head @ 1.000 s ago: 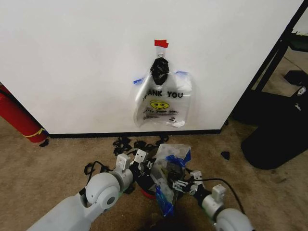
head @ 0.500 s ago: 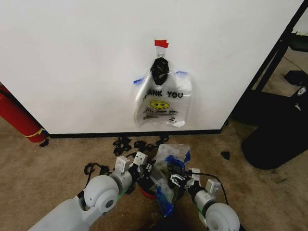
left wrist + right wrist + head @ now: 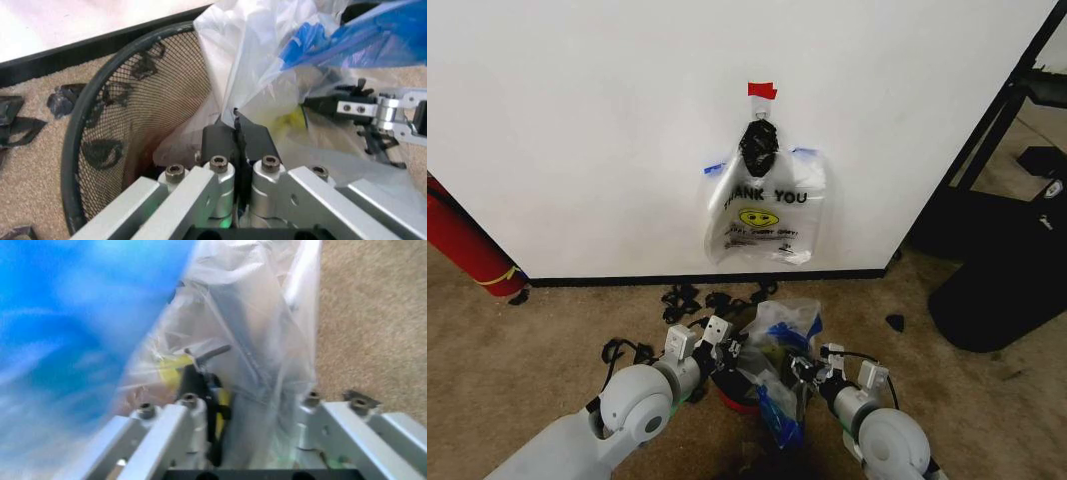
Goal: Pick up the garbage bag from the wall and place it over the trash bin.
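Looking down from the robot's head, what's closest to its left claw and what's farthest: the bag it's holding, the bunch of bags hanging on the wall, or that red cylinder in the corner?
From the left gripper:
1. The garbage bag, pinched in the gripper over the trash bin.
2. The bunch of bags, hanging on the wall straight ahead.
3. The red cylinder, far to the left against the wall.

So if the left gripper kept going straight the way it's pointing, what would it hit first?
Probably the see-through plastic garbage bag its fingers already pinch; beyond that film, likely the round black mesh trash bin, though depth is unclear.
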Controlling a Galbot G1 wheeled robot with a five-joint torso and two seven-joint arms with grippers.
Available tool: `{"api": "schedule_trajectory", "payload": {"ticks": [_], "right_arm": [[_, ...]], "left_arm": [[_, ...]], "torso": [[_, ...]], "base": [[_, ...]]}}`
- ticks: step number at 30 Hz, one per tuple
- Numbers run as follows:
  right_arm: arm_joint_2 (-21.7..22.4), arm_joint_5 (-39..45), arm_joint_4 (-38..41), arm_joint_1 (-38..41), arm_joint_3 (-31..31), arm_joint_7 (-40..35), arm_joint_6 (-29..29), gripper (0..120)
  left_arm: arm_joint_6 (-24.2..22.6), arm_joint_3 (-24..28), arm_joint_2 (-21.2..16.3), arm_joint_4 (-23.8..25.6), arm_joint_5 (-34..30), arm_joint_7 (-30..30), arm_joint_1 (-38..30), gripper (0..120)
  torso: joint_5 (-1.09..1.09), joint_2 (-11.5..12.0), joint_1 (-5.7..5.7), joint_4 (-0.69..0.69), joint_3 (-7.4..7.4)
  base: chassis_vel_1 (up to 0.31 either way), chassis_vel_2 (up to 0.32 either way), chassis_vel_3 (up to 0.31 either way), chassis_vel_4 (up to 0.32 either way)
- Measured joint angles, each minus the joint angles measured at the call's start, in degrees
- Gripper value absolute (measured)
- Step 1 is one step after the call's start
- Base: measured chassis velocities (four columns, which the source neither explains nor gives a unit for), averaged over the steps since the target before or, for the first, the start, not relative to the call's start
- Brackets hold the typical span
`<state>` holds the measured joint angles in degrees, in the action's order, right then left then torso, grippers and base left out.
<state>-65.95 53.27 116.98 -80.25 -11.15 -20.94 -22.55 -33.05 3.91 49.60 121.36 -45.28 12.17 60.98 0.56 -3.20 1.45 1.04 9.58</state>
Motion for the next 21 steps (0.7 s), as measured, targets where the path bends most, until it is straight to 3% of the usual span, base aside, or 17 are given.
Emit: {"api": "schedule_trajectory", "payload": {"ticks": [3, 6, 14, 18, 21], "right_arm": [[-0.4, -1.3, 0.3, -0.4, 1.3, -2.4, 2.2, 4], [-0.7, -2.0, 0.2, -0.6, 1.8, -3.2, 3.9, 1], [-1.1, -5.1, -2.0, -1.5, 1.8, -1.7, 12.7, 1], [-0.6, -9.2, -2.5, -2.5, -0.7, 3.8, 17.0, 1], [0.3, -11.2, -2.6, -2.9, -2.4, 8.3, 18.1, 1]], "left_arm": [[0.5, -0.4, 0.1, 1.2, 1.7, -0.9, 1.9, 0], [1.1, -0.8, 0.1, 2.3, 3.4, -1.6, 3.3, 0], [7.2, -4.3, 0.0, 5.7, 14.2, -5.6, 11.6, 0], [11.2, -7.3, 0.5, 6.9, 21.2, -6.6, 15.2, 0], [11.8, -8.1, 0.6, 7.2, 22.5, -6.6, 15.8, 0]], "torso": [[0.00, 0.0, 0.00, 0.00, 0.00], [-0.02, 0.0, 0.00, 0.00, 0.00], [-0.01, 0.0, 0.00, 0.00, 0.00], [-0.01, 0.0, 0.00, -0.01, 0.00], [-0.01, 0.0, 0.00, 0.00, 0.00]], "base": [[0.000, 0.000, 0.000, 0.000], [0.000, 0.000, 0.000, 0.000], [0.000, 0.000, 0.000, 0.000], [0.000, 0.000, 0.000, 0.000], [0.000, 0.000, 0.000, 0.000]]}}
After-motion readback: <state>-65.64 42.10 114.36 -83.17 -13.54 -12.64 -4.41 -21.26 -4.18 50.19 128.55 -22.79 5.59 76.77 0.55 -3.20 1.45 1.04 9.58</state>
